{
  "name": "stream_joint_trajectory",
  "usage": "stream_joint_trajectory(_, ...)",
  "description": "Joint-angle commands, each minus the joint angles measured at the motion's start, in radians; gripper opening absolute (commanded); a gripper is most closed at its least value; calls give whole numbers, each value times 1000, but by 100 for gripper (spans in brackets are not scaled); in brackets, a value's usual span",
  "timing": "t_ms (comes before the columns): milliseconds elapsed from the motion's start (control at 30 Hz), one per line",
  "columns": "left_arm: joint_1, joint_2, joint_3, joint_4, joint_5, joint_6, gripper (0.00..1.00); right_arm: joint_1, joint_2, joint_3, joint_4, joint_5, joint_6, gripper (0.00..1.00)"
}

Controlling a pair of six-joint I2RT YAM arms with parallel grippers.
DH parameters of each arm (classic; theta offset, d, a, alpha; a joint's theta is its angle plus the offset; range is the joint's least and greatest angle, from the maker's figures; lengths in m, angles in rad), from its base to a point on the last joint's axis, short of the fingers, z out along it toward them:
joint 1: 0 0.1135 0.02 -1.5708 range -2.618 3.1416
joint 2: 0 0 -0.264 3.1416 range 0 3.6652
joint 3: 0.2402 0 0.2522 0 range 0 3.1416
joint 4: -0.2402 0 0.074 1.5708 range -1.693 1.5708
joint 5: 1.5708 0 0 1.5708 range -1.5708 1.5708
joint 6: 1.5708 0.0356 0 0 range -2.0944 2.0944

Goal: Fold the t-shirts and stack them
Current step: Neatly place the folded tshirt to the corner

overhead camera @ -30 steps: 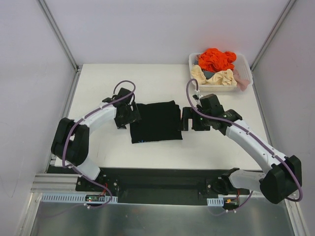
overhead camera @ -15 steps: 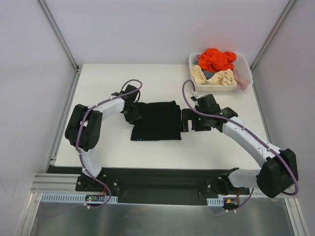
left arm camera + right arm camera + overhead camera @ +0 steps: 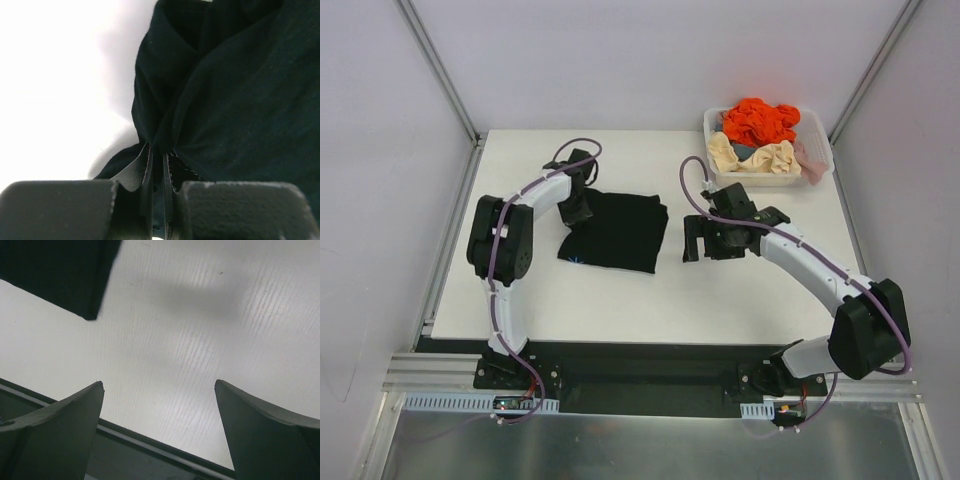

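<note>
A folded black t-shirt lies skewed on the white table, left of centre. My left gripper is at the middle of its left edge, shut on a pinch of the black cloth, which bunches up between the jaws of that gripper. My right gripper hovers just right of the shirt, open with nothing in it. In the right wrist view this gripper has bare table between its fingers, and a corner of the black shirt shows at upper left. The orange, cream and pink t-shirts lie crumpled in the basket.
The white plastic basket stands at the table's back right corner, close behind the right arm. Grey walls and metal posts enclose the table on three sides. The table's near edge shows below the right fingers.
The left gripper closed on the black shirt's left edge and drew it toward the far left, so the shirt slid left and turned. The right gripper stayed open and shifted slightly left.
</note>
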Motion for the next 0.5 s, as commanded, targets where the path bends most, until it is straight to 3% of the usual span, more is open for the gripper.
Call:
stream_joint_trajectory(0,102,49,130,-74,-197,76,0,-9,42,63,-8,22,-34,97)
stream_joint_trajectory(200,230,224,398,-78,-242,218,0,-31,94,106,-3,8,-43,97)
stream_joint_trajectory(467,359,410,736,-93,-250,257,0,-78,111,128,-13,-9,-57,97)
